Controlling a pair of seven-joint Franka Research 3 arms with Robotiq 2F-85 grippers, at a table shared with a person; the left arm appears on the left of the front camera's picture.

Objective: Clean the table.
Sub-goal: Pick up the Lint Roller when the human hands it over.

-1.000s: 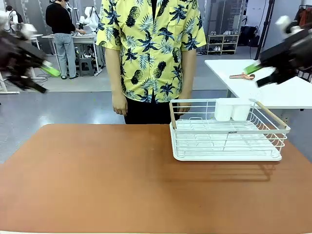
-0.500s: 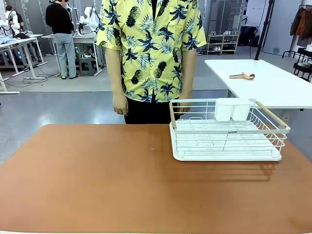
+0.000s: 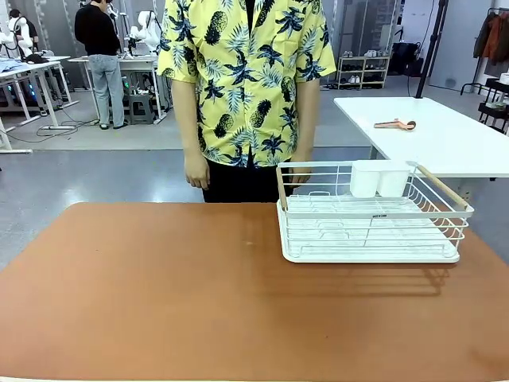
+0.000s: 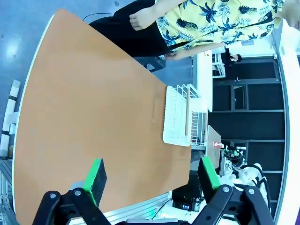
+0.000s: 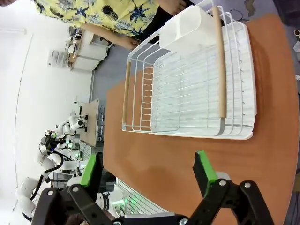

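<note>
Fingers (image 4: 96,176) of the black left gripper (image 4: 152,174) and right gripper (image 5: 147,169) stood spread, empty. The white wire rack (image 3: 370,256) stood on the rust-brown table (image 3: 159,294); nothing seemed left to remove.

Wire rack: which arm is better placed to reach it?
Right, probably. The right hand, open, looks straight at the rack, which sits on the right side of the table. The left hand, also open, sees it farther off.

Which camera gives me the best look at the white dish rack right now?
Right wrist view: the rack lies close below, its wire base and whole rim plain. Front view shows the rack whole, from the side; left wrist view shows it small and far off.
</note>
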